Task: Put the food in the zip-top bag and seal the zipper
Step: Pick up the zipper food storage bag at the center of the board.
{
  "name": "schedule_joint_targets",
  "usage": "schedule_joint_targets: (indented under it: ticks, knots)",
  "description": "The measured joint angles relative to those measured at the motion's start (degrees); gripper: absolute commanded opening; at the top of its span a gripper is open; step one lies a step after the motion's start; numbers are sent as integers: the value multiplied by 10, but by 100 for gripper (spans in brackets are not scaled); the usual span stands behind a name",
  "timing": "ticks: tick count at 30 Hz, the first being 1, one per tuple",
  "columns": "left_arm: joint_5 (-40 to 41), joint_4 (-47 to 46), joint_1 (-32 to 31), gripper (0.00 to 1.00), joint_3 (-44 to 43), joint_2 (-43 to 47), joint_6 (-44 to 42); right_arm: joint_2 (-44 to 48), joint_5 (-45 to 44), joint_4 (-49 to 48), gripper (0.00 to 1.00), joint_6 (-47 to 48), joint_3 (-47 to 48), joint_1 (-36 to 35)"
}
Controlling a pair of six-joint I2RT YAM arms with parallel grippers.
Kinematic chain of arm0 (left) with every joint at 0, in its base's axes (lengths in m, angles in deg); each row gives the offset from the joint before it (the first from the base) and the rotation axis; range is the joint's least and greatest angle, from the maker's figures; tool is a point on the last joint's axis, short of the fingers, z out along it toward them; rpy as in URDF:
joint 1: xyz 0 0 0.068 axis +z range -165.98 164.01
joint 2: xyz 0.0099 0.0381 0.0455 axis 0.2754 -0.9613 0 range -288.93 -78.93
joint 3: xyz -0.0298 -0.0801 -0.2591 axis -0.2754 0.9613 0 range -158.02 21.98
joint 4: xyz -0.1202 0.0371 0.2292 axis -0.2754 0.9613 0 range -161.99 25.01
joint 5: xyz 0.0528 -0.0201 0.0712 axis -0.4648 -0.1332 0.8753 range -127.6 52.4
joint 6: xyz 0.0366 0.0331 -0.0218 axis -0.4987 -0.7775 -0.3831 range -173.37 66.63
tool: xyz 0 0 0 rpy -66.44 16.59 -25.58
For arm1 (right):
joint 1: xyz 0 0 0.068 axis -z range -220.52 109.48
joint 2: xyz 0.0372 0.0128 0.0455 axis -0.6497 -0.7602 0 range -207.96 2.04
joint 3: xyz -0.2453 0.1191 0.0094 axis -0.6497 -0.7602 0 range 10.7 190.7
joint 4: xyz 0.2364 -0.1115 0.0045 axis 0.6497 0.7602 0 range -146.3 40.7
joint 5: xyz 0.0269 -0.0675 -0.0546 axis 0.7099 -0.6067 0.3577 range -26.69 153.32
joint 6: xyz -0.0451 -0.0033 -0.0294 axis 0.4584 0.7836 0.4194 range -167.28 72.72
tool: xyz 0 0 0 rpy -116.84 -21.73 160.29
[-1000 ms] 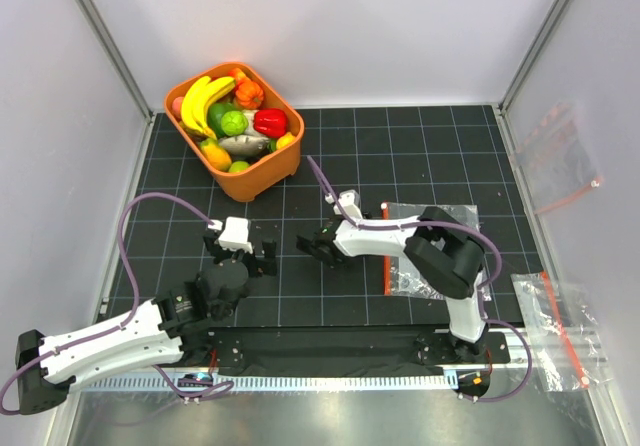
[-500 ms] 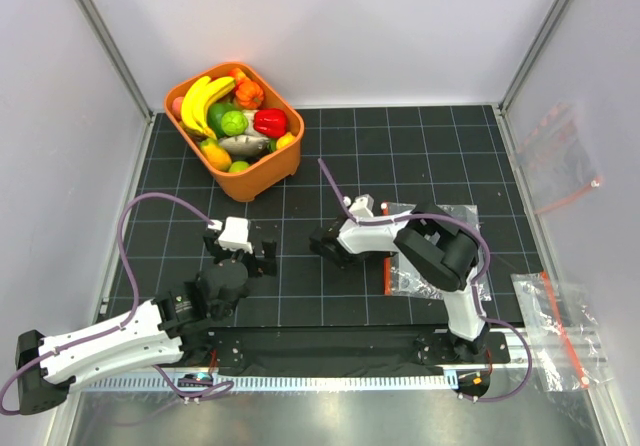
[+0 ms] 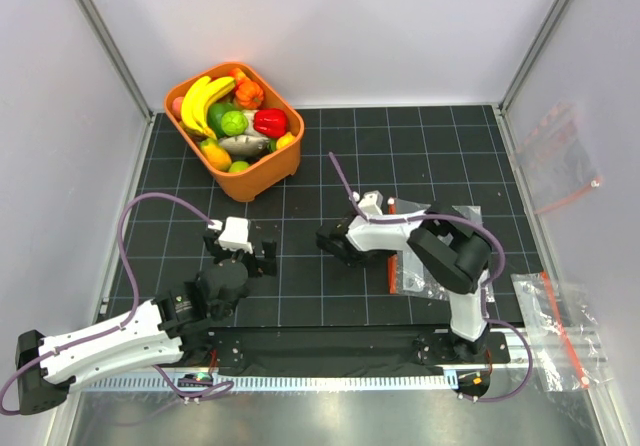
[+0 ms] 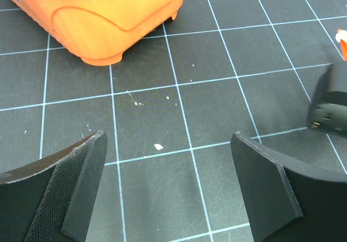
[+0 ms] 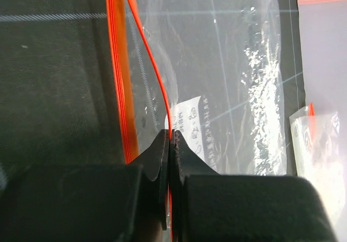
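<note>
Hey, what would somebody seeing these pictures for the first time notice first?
Probably the orange tub heaped with bright toy food at the far left of the mat. Next, the right fingers pinched shut on the zip-top bag at its red-orange zipper, while the left fingers gape over bare mat.

You're looking at three clear bags: the zip-top bag (image 3: 412, 278) on the mat (image 3: 330, 156), one spare bag (image 3: 552, 316) off its right edge, and one wall bag (image 3: 560, 156) by the side wall. One orange tub (image 3: 262, 181) is holding the food (image 3: 245, 144): one banana bunch (image 3: 203, 101), one red piece (image 3: 270, 121) and at least two lime-green pieces (image 3: 233, 122). The rest is lying too heaped to count. Two grippers are showing, the left gripper (image 4: 168, 182) and the right gripper (image 5: 169, 141), plus two purple cables (image 3: 150, 201).
</note>
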Motion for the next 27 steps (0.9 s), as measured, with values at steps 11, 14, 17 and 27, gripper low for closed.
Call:
schedule_joint_targets:
  ticks: [11, 14, 17, 27]
  knots:
    - [-59, -48, 0, 100, 0, -22, -13, 207, 40, -111, 1, 110, -37, -90]
    - [-96, -75, 0, 100, 0, -45, -15, 303, 97, -191, 1, 165, -84, -85]
    - [-121, -93, 0, 100, 0, -64, -12, 365, 146, -257, 1, 203, -116, -84]
    - [-183, -115, 0, 100, -79, -124, 56, 396, 237, -348, 1, 267, -132, -84]
